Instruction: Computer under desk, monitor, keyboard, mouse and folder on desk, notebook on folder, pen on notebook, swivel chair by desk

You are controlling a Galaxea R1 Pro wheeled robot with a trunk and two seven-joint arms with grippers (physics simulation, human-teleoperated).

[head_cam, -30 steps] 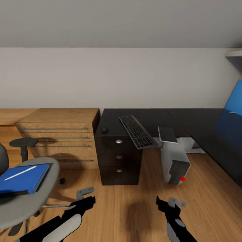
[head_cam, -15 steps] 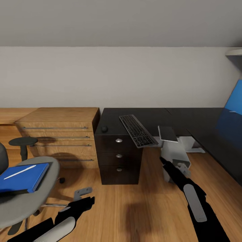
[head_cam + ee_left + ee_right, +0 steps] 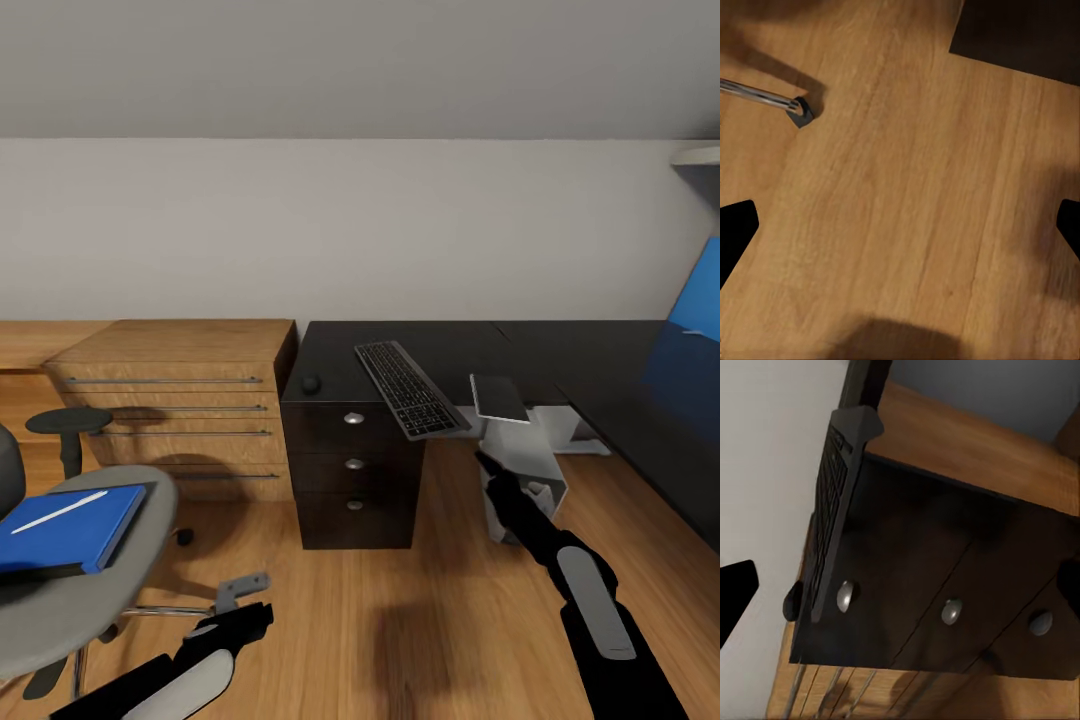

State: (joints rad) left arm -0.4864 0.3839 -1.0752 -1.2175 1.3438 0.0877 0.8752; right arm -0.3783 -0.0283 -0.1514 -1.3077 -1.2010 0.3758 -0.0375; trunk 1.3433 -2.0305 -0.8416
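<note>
The black desk (image 3: 445, 345) stands against the far wall. The keyboard (image 3: 405, 388) lies askew on it, overhanging the front edge, and the mouse (image 3: 311, 384) sits by the desk's left edge. The grey computer (image 3: 524, 462) stands on the floor beside the drawers, with a thin flat notebook-like slab (image 3: 498, 398) on the desk's front edge above it. The blue folder (image 3: 65, 525) lies on the swivel chair (image 3: 95, 590) with a white pen (image 3: 60, 512) on it. My right gripper (image 3: 510, 478) (image 3: 902, 589) is open, held out before the computer, facing the drawers. My left gripper (image 3: 248, 600) (image 3: 902, 231) hangs open over the floor.
A light-wood drawer unit (image 3: 180, 400) stands left of the desk. The desk's right wing carries a blue panel (image 3: 698, 300). The drawers have silver knobs (image 3: 846, 595). A chrome chair leg with castor (image 3: 776, 99) lies near my left gripper.
My right arm has risen from low over the floor and reached forward to the computer, now covering its lower front. My left gripper has dropped back slightly.
</note>
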